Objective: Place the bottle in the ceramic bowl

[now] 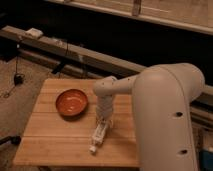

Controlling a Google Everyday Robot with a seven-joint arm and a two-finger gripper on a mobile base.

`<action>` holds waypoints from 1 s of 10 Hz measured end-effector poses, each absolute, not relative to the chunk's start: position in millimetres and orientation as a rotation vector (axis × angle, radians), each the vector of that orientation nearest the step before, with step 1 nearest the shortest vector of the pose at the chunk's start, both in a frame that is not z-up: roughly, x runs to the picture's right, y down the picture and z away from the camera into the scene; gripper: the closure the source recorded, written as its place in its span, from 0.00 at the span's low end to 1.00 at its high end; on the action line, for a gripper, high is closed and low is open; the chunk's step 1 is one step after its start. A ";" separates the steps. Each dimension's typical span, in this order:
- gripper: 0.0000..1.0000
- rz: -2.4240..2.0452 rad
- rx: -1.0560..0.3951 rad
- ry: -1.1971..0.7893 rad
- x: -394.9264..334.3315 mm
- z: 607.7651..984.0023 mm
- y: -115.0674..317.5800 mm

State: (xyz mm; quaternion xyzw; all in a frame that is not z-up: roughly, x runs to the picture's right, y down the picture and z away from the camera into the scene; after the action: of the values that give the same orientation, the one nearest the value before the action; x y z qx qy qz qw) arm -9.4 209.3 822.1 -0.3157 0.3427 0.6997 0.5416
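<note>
The pale bottle [98, 135] lies on the wooden table [55, 140], cap end toward the front edge. The orange-red ceramic bowl [71, 102] sits to its upper left, empty, about a hand's width away. My gripper [103, 122] hangs from the white arm straight down over the bottle's upper end and appears to touch it.
My large white arm body [165, 120] fills the right side and hides the table's right part. A dark bench rail [75, 52] with cables runs behind the table. Carpeted floor lies to the left.
</note>
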 end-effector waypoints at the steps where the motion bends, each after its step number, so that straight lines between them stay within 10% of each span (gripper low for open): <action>1: 0.67 1.660 -0.754 0.806 -11.0 817.7 205.1; 4: 0.98 1.673 -0.759 0.782 -13.2 791.6 181.0; 10: 1.00 1.604 -0.769 0.691 -48.0 797.1 97.0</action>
State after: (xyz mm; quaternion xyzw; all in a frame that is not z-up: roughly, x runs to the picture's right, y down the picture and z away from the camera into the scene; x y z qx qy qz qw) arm -48.0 97.0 797.1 -0.3286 0.2953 0.6859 0.5782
